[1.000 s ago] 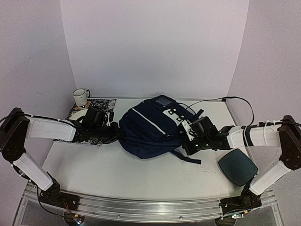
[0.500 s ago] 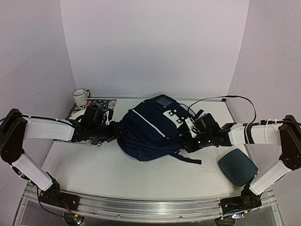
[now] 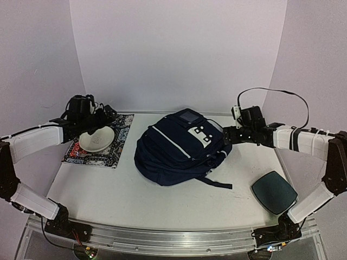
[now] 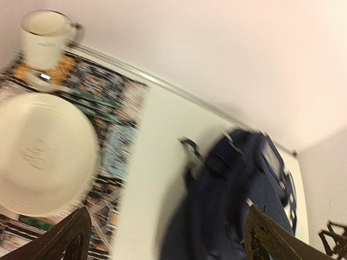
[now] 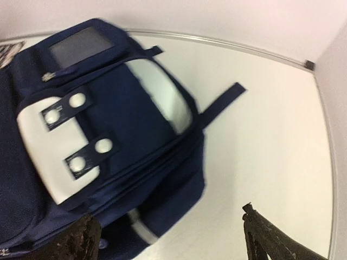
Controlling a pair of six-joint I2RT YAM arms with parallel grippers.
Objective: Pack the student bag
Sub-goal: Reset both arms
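**A:** The left gripper [image 3: 108,114] hangs with its jaws spread wide and nothing between them, over the plate [image 3: 96,140] on the patterned mat [image 3: 116,149]. The right gripper [image 3: 225,136] is spread and empty too.

**B:** And the student bag?

**A:** The student bag [image 3: 176,151] lies flat in the middle, between the two arms, with its white patch [image 3: 196,132] facing up. It is well apart from the left gripper, off to that gripper's right. The right gripper is just beside the bag's right flank, near the patch end. I judge it isn't touching.

**B:** So what's the step?

**A:** My read is that both grippers have let go of the bag and are drawing back from it. To do that well, keep the jaws wide and rise before swinging. That way no fingertip hooks the loose strap [image 3: 217,183] trailing at the near side. The right one has the least room.

**B:** Anything outside the bag?

**A:** A dark rounded pad [image 3: 274,190] lies at the near right, apart from the bag. Whether it belongs inside, I can't tell.
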